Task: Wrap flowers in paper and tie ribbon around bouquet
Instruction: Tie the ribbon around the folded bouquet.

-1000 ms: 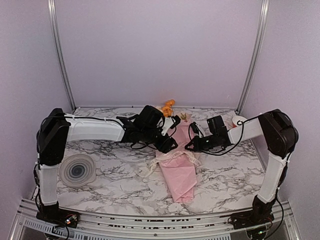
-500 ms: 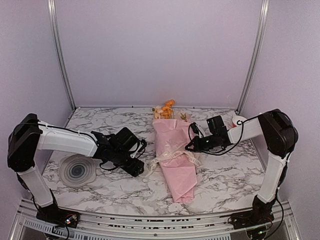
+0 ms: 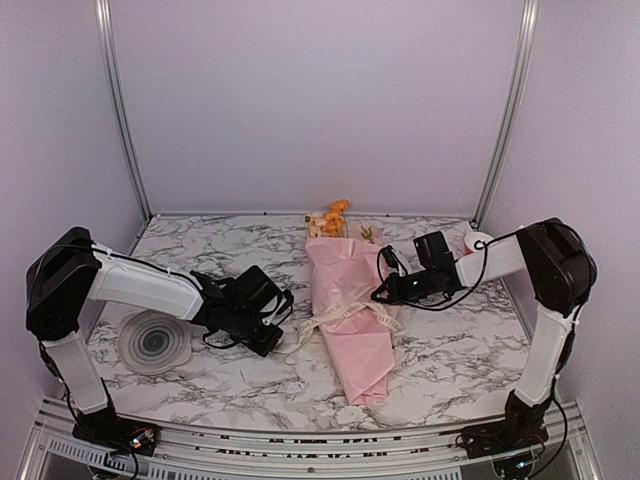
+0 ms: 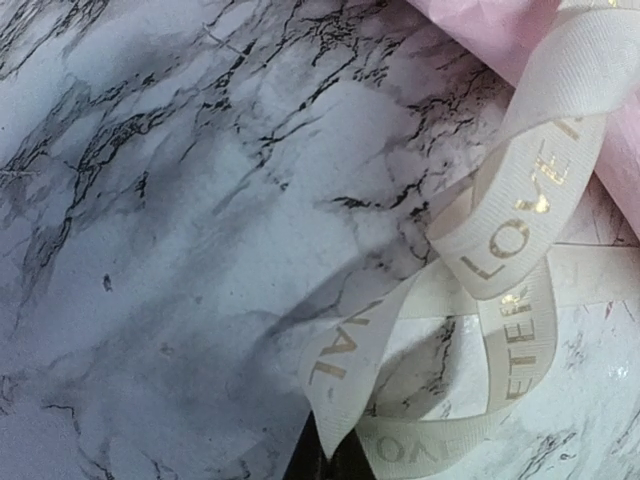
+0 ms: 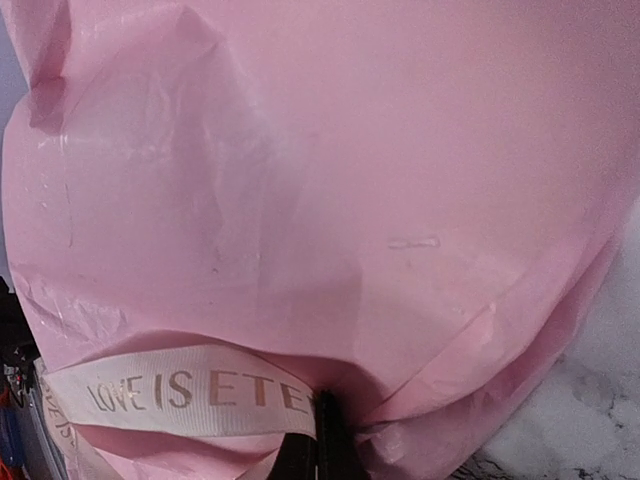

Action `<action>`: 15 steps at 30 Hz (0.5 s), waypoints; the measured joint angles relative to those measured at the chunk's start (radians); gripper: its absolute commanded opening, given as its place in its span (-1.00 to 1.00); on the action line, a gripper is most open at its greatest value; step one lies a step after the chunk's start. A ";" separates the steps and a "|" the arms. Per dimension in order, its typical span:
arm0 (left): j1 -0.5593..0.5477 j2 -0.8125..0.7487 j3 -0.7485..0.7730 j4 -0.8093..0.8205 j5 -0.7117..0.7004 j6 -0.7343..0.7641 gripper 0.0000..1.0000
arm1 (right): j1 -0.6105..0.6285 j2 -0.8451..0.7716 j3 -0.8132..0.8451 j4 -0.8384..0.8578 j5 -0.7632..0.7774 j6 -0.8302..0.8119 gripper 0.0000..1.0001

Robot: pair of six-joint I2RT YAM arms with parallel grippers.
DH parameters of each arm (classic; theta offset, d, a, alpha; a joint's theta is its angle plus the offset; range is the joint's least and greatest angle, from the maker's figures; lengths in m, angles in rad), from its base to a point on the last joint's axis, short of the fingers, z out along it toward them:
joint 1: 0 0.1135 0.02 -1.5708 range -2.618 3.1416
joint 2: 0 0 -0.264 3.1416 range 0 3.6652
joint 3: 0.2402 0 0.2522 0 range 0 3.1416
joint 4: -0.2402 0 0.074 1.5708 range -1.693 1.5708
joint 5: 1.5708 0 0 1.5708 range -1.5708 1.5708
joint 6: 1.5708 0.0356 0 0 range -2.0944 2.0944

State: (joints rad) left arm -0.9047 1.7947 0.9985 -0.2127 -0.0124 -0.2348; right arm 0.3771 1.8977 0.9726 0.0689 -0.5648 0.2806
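The bouquet (image 3: 352, 325) lies on the marble table as a cone of pink paper (image 5: 380, 170), narrow end toward me. Orange and yellow flowers (image 3: 334, 216) poke out of its far end. A cream ribbon (image 3: 345, 305) with gold lettering crosses its middle. My left gripper (image 3: 280, 340) rests low on the table left of the bouquet, shut on a loose end of the ribbon (image 4: 350, 380), which loops over the marble. My right gripper (image 3: 378, 296) presses against the bouquet's right side, shut on the ribbon (image 5: 180, 392) right at the paper.
A round grey ringed disc (image 3: 155, 341) lies at the left, beside my left arm. A small red-and-white bowl (image 3: 478, 241) stands at the back right behind my right arm. Walls and metal posts close in the table on three sides.
My left arm swung from above the bouquet's top down to the table on its left, and its gripper shut on the ribbon's loose end. The right arm stayed put.
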 measured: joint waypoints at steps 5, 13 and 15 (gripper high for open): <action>0.013 -0.116 -0.109 0.010 -0.134 -0.021 -1.00 | -0.014 -0.007 0.000 -0.020 0.009 0.000 -1.00; 0.056 -0.253 -0.193 0.020 -0.241 -0.050 -1.00 | -0.079 -0.009 -0.003 -0.042 0.031 0.004 -1.00; 0.061 -0.259 -0.196 0.020 -0.253 -0.054 -1.00 | -0.095 -0.009 -0.008 -0.044 0.034 0.007 -1.00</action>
State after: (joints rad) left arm -0.8433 1.5360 0.8028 -0.1928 -0.2649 -0.2890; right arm 0.2817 1.8885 0.9646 0.0250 -0.5312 0.2874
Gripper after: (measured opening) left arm 0.004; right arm 0.006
